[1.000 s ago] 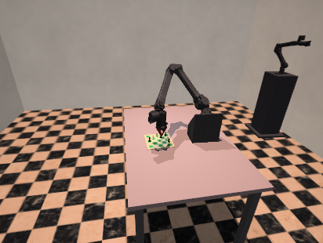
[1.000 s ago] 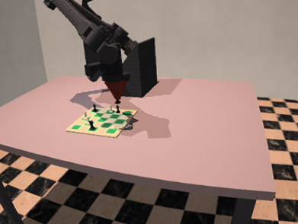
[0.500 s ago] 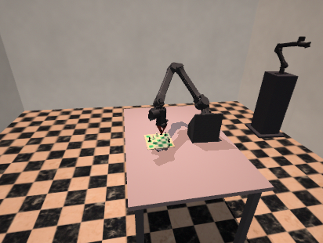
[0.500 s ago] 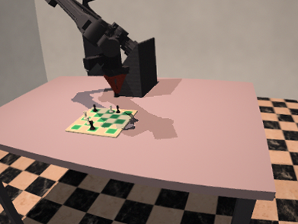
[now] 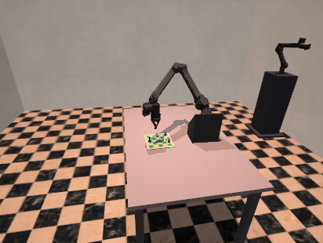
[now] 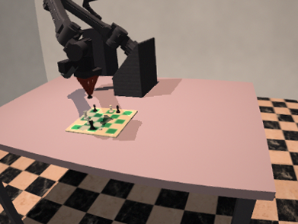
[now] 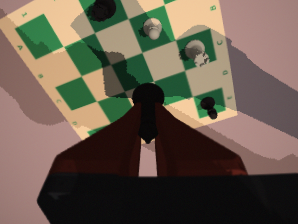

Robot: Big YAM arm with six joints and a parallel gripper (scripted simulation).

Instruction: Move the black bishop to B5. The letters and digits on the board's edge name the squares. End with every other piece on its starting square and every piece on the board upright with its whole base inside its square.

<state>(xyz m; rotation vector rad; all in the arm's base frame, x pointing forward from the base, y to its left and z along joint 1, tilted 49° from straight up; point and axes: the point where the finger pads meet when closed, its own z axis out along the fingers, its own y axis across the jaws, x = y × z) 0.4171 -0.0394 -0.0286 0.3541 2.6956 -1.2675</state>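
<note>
My gripper (image 7: 148, 111) is shut on the black bishop (image 7: 148, 111) and holds it in the air above the green and cream chessboard (image 7: 130, 60). In the exterior view the gripper (image 6: 89, 91) hangs above the table just behind the board (image 6: 102, 122), with the bishop's base (image 6: 90, 96) showing below the fingertips. In the top view the gripper (image 5: 155, 125) is above the board's far edge (image 5: 159, 141). The wrist view shows two white pieces (image 7: 152, 28) (image 7: 195, 49) and two black pieces (image 7: 102, 9) (image 7: 209, 106) standing on the board.
The arm's dark base block (image 5: 205, 127) stands on the pink table to the right of the board. A dark pedestal with a second arm (image 5: 274, 102) stands on the floor beyond the table. Edge letters and digits are too small to read surely in the top and exterior views.
</note>
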